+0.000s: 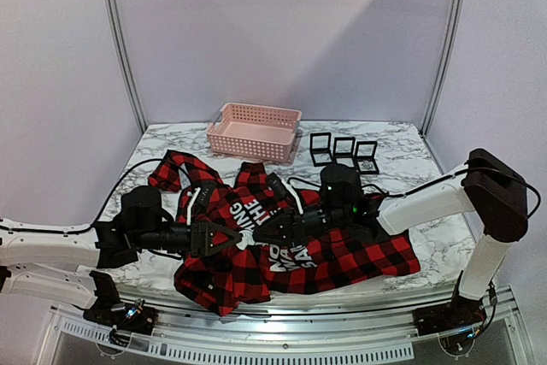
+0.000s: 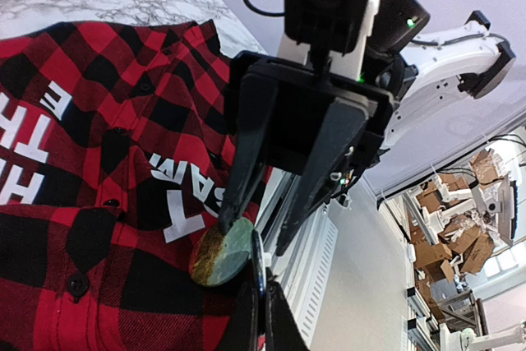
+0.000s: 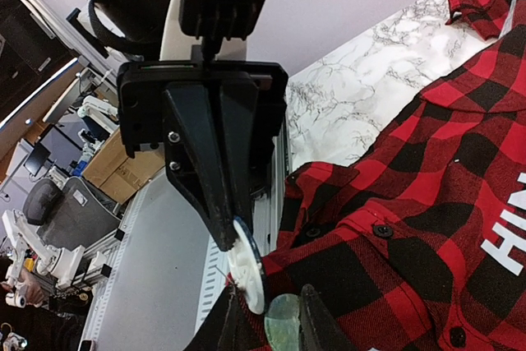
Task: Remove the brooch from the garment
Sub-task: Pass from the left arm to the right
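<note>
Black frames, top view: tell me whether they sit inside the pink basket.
No, the frames lie on the table just right of the basket, outside its rim.

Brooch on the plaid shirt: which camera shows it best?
The left wrist view: the brooch shows most of its oval, greenish-brown face there, lying against the shirt. The right wrist view catches a pale green part of it at the bottom edge and its white, blue-edged part at the left gripper's fingertips. In the top view it is just a small whitish thing between the two grippers' fingertips.
</note>
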